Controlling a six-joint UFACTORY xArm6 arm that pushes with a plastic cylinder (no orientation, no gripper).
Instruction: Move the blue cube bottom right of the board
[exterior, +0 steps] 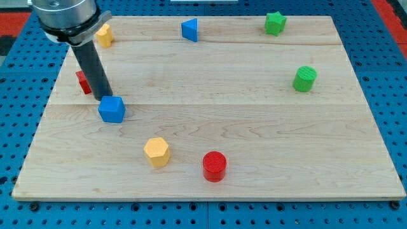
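Wooden board [254,178] w/ scattered blocks. My tip [103,97], a bare rod holding nothing, sits just up-left of the blue cube [112,109], about touching it, at the board's left-centre. Target corner lies far to the view's bottom right, so the push line looks roughly set

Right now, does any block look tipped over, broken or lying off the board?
Nothing stands out. All blocks rest on the wooden board. My tip sits just above-left of the blue cube. A red block is partly hidden behind the rod, so its state is unclear.
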